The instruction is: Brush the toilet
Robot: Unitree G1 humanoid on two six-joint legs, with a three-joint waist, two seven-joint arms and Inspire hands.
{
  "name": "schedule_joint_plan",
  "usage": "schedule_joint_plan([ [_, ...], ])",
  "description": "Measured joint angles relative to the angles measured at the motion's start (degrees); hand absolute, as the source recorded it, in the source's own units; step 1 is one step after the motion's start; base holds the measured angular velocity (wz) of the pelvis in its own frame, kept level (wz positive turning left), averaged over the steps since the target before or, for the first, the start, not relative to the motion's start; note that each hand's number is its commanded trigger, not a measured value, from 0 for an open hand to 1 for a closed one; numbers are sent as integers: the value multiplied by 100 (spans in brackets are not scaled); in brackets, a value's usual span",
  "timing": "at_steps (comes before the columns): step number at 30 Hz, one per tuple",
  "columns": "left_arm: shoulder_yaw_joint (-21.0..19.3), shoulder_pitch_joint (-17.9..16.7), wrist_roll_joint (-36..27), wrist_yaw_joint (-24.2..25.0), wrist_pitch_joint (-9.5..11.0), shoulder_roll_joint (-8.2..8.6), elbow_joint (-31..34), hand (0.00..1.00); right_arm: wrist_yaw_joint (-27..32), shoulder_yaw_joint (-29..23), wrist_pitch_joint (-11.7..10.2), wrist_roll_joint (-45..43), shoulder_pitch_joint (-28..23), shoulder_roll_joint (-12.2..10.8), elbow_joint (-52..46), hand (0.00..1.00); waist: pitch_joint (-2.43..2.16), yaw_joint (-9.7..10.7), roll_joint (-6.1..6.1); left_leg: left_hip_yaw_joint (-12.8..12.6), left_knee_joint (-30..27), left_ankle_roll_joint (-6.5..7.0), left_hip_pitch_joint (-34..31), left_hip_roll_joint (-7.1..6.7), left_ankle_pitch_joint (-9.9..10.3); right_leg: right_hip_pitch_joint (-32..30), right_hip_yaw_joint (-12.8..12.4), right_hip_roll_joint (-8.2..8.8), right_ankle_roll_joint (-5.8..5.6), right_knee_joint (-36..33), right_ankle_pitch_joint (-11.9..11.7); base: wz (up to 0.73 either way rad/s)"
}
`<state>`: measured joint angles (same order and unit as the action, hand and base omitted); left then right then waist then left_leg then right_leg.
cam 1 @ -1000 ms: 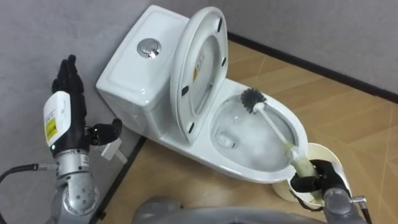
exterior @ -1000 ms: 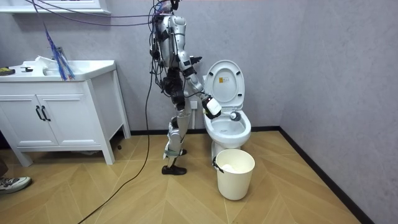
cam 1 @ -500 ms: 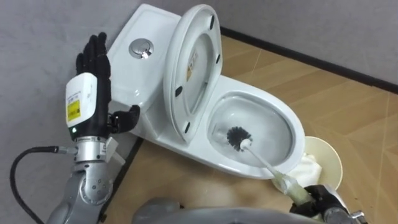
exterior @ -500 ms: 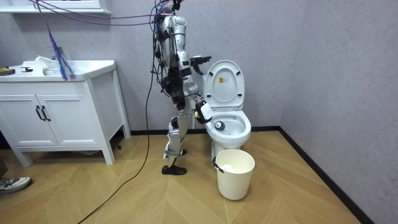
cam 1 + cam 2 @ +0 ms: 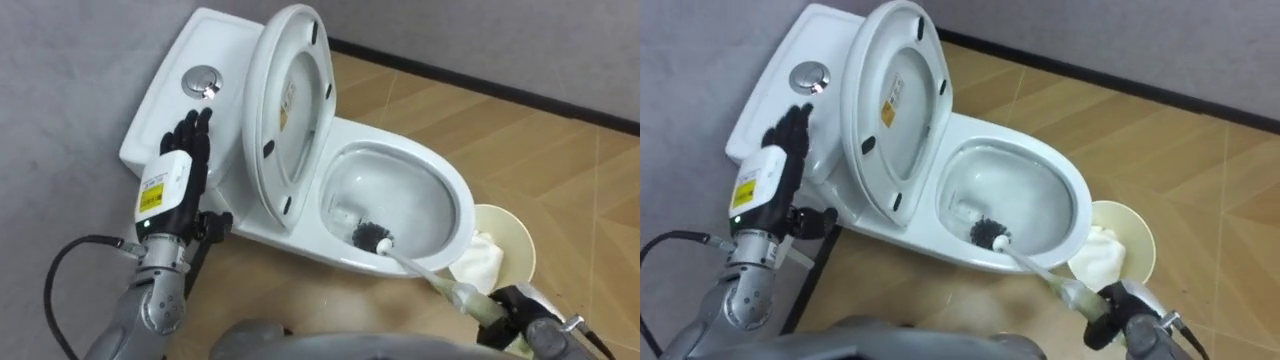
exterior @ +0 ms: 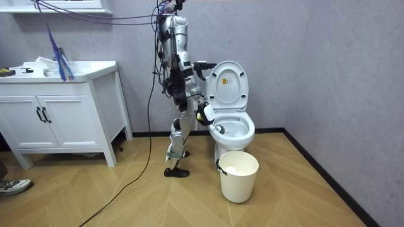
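Note:
The white toilet (image 5: 455,195) stands with its lid and seat (image 5: 285,100) raised against the tank. A black-bristled toilet brush (image 5: 370,236) rests inside the bowl against the near wall, close to the water. Its white handle runs down to the lower right. There my right hand (image 5: 518,308) is shut on the pale grip, just outside the bowl's rim. My left hand (image 5: 178,172) is held up with straight fingers in front of the tank, apart from it. In the room view I stand upright at the toilet's side (image 6: 230,123), on the room view's left.
A cream waste bin (image 5: 518,252) with white paper in it stands on the wooden floor right of the bowl, close to my right hand. A round flush button (image 5: 202,80) tops the tank. A white sink cabinet (image 6: 63,113) stands further off at the room view's left.
The brush head came off the bowl's far rim and went down to the near wall, by the water. My left hand dropped lower toward the tank. The head camera shifted.

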<state>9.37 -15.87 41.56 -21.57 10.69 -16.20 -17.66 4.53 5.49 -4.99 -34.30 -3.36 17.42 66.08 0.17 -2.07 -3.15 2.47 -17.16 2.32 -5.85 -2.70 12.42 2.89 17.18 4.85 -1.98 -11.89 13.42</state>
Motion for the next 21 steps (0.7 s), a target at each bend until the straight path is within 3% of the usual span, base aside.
schedule_joint_plan([
  [3, 2, 130, -34, 21, 41, -65, -92, 0, 13, 7, -1, -205, 84, 102, -143, 100, 0, -4, 2, -3, -44, 9, -133, 3, -6, -102, 19, 1, 21, -1, -14, 0],
  [6, 36, 455, -32, 98, 85, -168, -288, 0, 64, 172, 17, -476, 393, 348, -162, 100, 6, -101, 37, -43, -114, 24, -362, 13, -31, -402, -1, 22, 21, -208, -14, -5],
  [10, 216, 872, -80, 139, 154, -323, -579, 0, 220, 366, 60, -668, 826, 516, -112, 100, 54, -191, 26, -20, -256, 27, -639, 51, -71, -641, 15, 22, 47, -321, -28, 4],
  [14, 362, 1602, -96, 105, 370, -379, -1027, 0, 385, 753, 79, -934, 1428, 840, -131, 100, 122, -457, 80, 2, -484, 25, -1216, 84, -113, -1283, 16, 43, 97, -738, -26, 0],
  [17, 534, 2029, -86, -5, 392, -399, -1246, 0, 752, 935, 127, -1154, 1829, 871, -151, 100, 180, -605, 65, 57, -649, 10, -1637, 85, -184, -1733, 83, 102, 141, -1046, 0, 3],
  [21, 789, 2526, -91, -175, 392, -568, -1312, 0, 1143, 1296, 127, -1336, 2404, 872, -158, 100, 223, -651, 53, 134, -876, -11, -2196, 79, -263, -2304, 128, 135, 211, -1395, 31, 11],
])
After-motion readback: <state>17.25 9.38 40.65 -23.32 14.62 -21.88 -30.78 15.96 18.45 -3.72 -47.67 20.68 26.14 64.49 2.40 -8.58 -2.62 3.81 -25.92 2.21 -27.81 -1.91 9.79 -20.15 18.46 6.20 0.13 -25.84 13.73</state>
